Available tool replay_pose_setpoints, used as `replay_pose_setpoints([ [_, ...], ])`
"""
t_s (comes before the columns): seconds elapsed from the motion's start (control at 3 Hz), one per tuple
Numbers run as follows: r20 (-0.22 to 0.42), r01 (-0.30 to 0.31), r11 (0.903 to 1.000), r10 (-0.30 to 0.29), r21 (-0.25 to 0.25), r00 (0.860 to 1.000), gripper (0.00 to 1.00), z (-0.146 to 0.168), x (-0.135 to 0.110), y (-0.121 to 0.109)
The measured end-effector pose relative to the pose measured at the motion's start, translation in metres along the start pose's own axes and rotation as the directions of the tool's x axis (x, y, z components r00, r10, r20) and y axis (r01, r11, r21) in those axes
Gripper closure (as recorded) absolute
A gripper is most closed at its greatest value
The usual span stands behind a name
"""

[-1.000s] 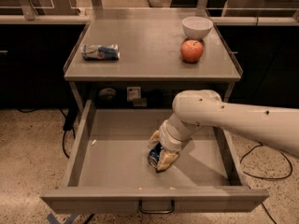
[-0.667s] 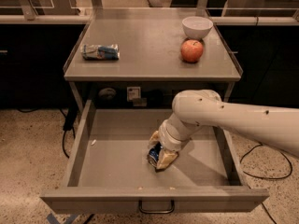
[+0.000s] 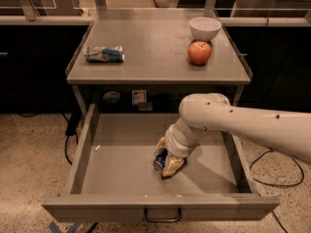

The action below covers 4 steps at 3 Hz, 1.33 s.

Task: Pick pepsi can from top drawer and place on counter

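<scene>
The top drawer (image 3: 116, 169) is pulled open below the counter (image 3: 150, 47). The pepsi can (image 3: 160, 160), blue with a silver end, lies on the drawer floor near the middle. My gripper (image 3: 166, 160) reaches down into the drawer from the right on a white arm. Its tan fingers (image 3: 174, 166) stand on either side of the can and are closed on it. The can rests low in the drawer, at or just above the floor.
On the counter lie a blue-and-silver drink can (image 3: 104, 54) at the left, a red apple (image 3: 199, 53) and a white bowl (image 3: 205, 28) at the right. The drawer handle (image 3: 163, 217) is at the front. Cables lie on the speckled floor on both sides.
</scene>
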<state>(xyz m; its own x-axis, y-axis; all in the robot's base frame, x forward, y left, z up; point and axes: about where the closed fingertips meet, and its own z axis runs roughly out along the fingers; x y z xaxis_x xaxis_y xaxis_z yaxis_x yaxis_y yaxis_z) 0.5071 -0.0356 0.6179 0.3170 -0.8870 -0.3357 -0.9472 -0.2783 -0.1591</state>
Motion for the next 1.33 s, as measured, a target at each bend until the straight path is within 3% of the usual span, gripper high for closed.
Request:
replay_pose_setpoints([
  [0.67,-0.017,0.014,0.9999,-0.014,-0.003,1.0,1.0,-0.015,-0.007,-0.007],
  [1.33,-0.092,0.108,0.9942,-0.108,-0.005,0.99,1.0,-0.095,-0.052,-0.043],
])
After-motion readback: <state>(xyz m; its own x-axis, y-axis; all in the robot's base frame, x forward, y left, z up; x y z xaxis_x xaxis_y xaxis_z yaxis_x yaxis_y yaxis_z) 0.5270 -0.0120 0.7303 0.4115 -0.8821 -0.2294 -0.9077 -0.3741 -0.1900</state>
